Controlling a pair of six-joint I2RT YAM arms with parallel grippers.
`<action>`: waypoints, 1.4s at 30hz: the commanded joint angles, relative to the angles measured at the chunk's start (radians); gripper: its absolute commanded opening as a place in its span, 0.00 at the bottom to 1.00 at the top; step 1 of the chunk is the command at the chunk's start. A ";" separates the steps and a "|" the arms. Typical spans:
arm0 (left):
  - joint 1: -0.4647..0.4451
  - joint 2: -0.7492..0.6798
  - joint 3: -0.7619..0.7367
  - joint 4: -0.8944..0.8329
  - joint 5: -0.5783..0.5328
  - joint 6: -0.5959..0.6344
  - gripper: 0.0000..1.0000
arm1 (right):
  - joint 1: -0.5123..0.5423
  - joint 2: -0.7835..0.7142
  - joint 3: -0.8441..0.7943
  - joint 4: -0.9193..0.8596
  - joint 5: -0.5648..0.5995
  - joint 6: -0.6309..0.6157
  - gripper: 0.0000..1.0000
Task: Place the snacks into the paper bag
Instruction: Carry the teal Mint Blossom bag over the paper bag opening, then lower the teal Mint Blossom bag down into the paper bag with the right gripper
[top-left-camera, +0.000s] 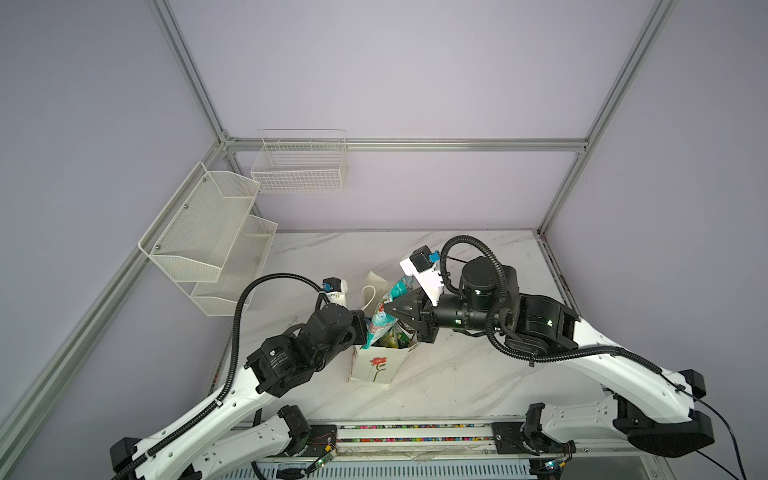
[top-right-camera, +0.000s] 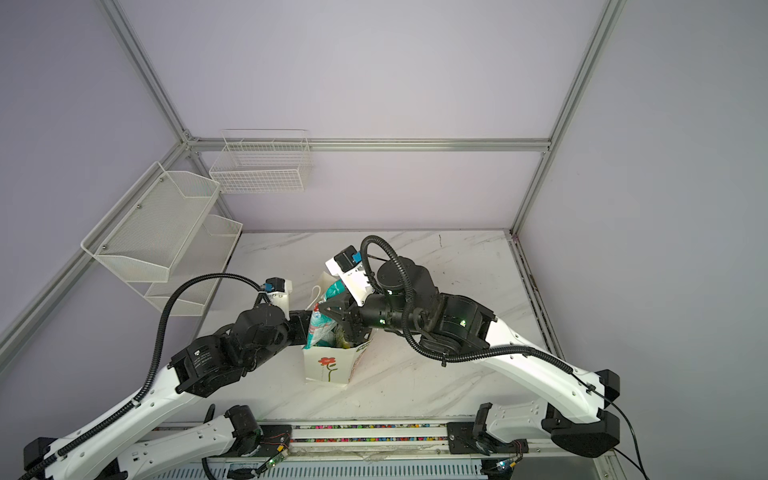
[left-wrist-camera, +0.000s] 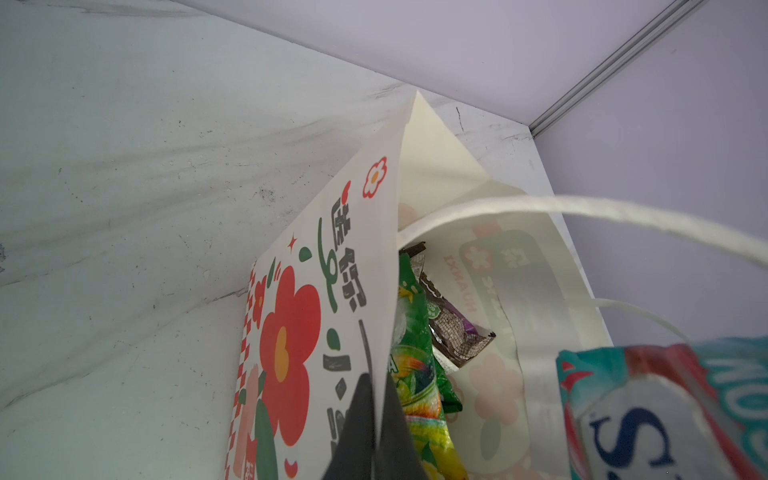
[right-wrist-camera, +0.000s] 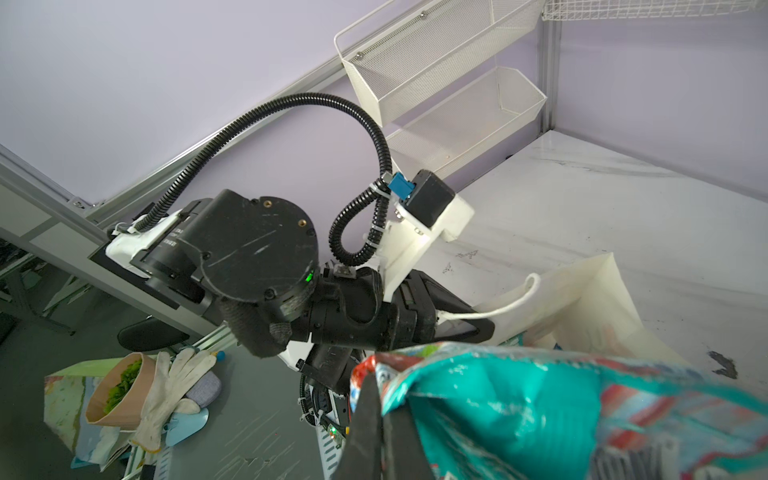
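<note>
The cream paper bag (top-left-camera: 374, 368) (top-right-camera: 328, 368) with red flower prints stands upright mid-table in both top views. My left gripper (left-wrist-camera: 376, 386) is shut on the bag's printed side wall (left-wrist-camera: 299, 291) at its top edge. Inside lie a green pouch (left-wrist-camera: 415, 361) and a dark brown bar (left-wrist-camera: 453, 332). A teal pouch (top-left-camera: 384, 316) (top-right-camera: 319, 326) (right-wrist-camera: 540, 407) hangs above the bag's mouth, not yet in it. My right gripper (right-wrist-camera: 380, 386) (top-left-camera: 388, 309) is shut on the pouch's upper edge. A white cord handle (left-wrist-camera: 582, 212) arcs over the opening.
Two white mesh baskets (top-left-camera: 208, 241) hang on the left wall and a wire basket (top-left-camera: 301, 166) on the back wall. The marble tabletop (top-left-camera: 478, 374) lies bare round the bag. Both arms meet over the bag, and the left arm (right-wrist-camera: 257, 257) fills the right wrist view.
</note>
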 joint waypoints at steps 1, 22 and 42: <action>-0.002 -0.012 0.037 0.021 0.005 0.010 0.00 | 0.004 -0.038 0.037 0.019 0.068 -0.028 0.00; -0.001 -0.001 0.041 0.028 0.013 0.012 0.00 | 0.005 -0.012 0.052 -0.020 0.242 -0.066 0.00; -0.002 -0.002 0.041 0.035 0.023 0.006 0.00 | 0.005 0.049 0.076 0.024 0.256 -0.094 0.00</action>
